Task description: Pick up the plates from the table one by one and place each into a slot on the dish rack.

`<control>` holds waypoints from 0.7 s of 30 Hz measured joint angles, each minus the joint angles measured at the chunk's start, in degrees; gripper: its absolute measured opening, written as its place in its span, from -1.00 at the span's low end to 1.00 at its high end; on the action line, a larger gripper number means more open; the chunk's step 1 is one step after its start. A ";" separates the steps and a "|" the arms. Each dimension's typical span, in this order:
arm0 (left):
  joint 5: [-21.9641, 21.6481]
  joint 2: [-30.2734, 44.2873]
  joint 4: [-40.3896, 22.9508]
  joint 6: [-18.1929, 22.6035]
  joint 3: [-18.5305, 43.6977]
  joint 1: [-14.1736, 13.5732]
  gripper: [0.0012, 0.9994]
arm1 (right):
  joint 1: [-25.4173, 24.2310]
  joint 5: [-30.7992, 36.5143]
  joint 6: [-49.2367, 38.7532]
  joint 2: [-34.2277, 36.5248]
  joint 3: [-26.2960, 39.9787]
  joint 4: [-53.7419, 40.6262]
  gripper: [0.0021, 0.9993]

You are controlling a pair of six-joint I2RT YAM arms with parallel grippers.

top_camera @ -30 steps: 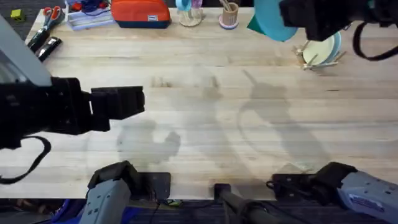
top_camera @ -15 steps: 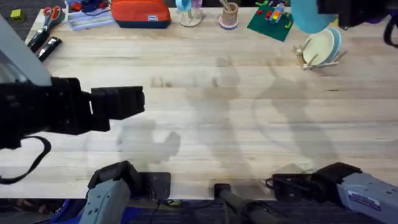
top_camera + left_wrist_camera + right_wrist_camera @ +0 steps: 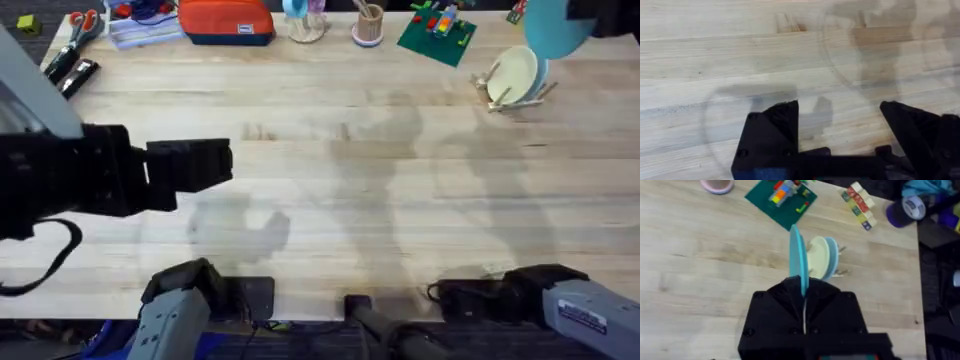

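Here the right end effector (image 3: 803, 297) has its fingers pressed together on the lower rim of the turquoise plate (image 3: 797, 255), which stands on edge above it in the wrist view; overhead, the same plate (image 3: 553, 25) hangs high at the far right of the worktop (image 3: 330, 170). Just beyond the pinched plate sits the rack (image 3: 835, 265), with a cream plate (image 3: 818, 257) and a light blue plate (image 3: 831, 255) already upright in it, the cream one nearer the end effector. The held plate is not touching them; whether its edge lines up with a free slot I cannot tell. I judge the plate light and stiff, thin hard plastic with a smooth face, so a rim pinch can hold it but leaves it free to swivel or slip if nudged against a peg. Taking it at the rim, opposite the edge that must enter the slot, looks right. The rack looks small and light too, and a sideways push could shift it or tip the plates standing in it. The left end effector (image 3: 840, 127) hovers spread and empty over bare wood, well away from the rack.
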 joint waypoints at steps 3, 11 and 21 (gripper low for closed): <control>0.00 0.01 0.00 0.00 0.00 0.00 0.99 | -2.48 0.00 0.00 0.00 0.00 -0.02 -0.95; 0.00 0.01 0.00 0.00 0.00 0.00 0.99 | -9.07 0.00 -1.11 0.00 0.00 -0.37 -0.95; 0.00 0.00 0.00 0.00 0.00 0.00 0.99 | -16.81 -1.05 -4.57 0.00 0.00 -0.30 -0.95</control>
